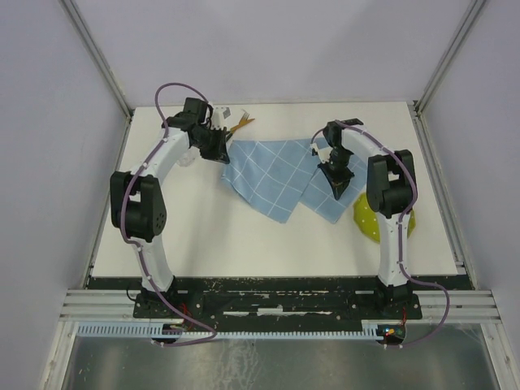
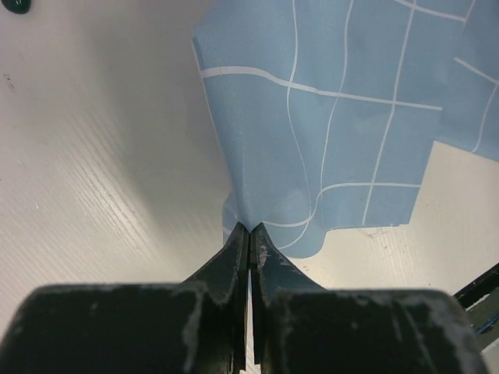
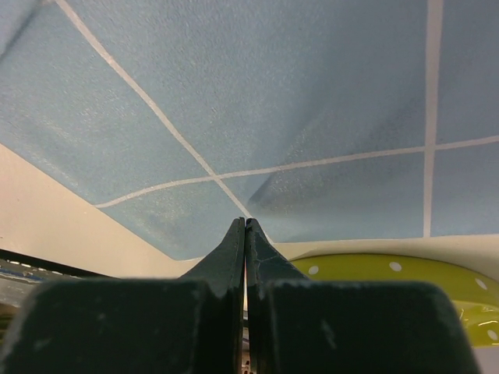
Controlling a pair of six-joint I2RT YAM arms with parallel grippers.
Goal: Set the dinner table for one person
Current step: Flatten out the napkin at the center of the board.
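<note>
The off-white dinner table (image 1: 244,244) carries a light-blue cloth (image 1: 272,175) with a white grid, lying crumpled and partly folded at its far middle. My left gripper (image 1: 223,153) is shut on the cloth's left corner; the left wrist view shows the jaws (image 2: 249,227) pinching a bunched edge of the cloth (image 2: 335,117). My right gripper (image 1: 337,188) is shut on the cloth's right part; in the right wrist view its tips (image 3: 245,221) meet at the cloth's (image 3: 273,93) near edge. A yellow-green dotted plate (image 1: 367,218) lies just beside it.
The plate (image 3: 405,273) sits at the table's right, partly hidden by the right arm. Gold-coloured cutlery (image 1: 241,123) lies at the far edge behind the left gripper. A white object (image 1: 185,158) shows beside the left arm. Walls enclose the table.
</note>
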